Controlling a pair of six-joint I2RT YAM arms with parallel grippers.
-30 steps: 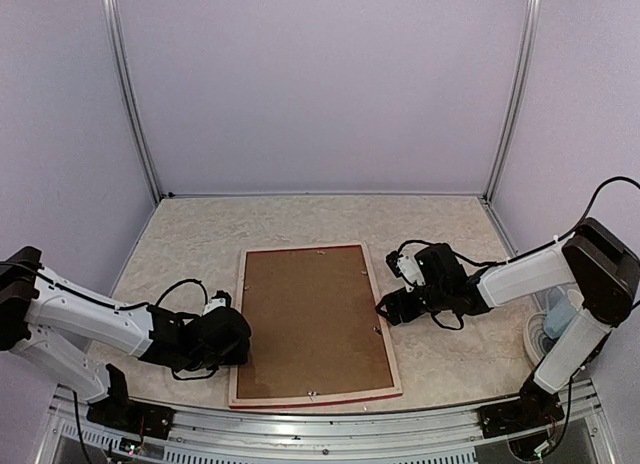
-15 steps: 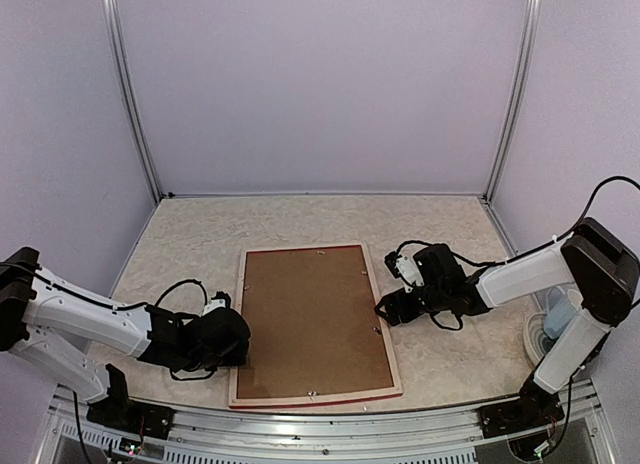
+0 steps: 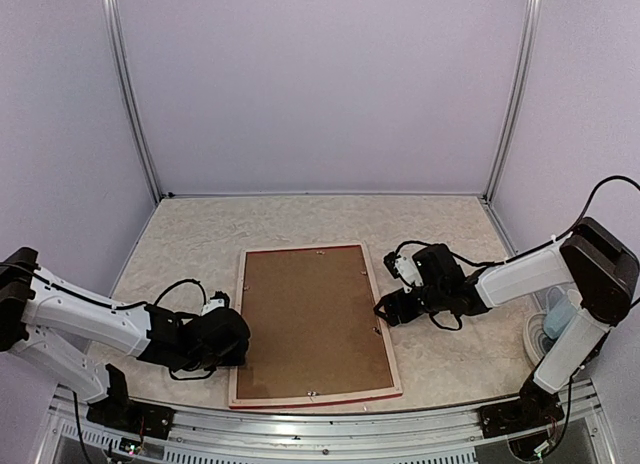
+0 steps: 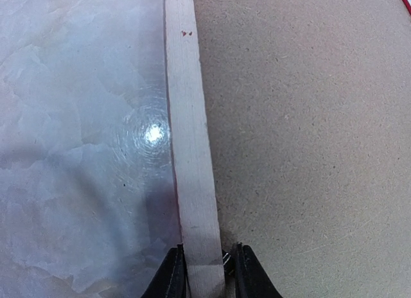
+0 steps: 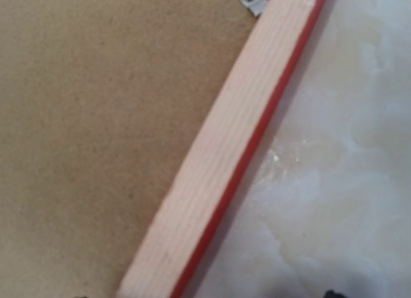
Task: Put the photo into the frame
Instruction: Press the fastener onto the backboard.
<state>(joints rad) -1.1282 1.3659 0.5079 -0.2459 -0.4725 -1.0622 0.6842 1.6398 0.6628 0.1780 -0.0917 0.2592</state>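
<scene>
The frame (image 3: 315, 396) lies face down on the table (image 3: 200, 234), brown backing board (image 3: 312, 319) up. The left gripper (image 4: 207, 280) has its jaws pinched on the pale left rail. The right gripper (image 3: 384, 310) has its jaws spread wide astride the right rail.

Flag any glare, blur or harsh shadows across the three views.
Left wrist: sharp, but there is a bright glare spot on the table left of the frame, and a dim shadow at lower left. Right wrist: soft focus throughout, the frame's wood grain smeared, a faint sheen on the table. Top external: evenly lit and sharp, only soft shadows.
</scene>
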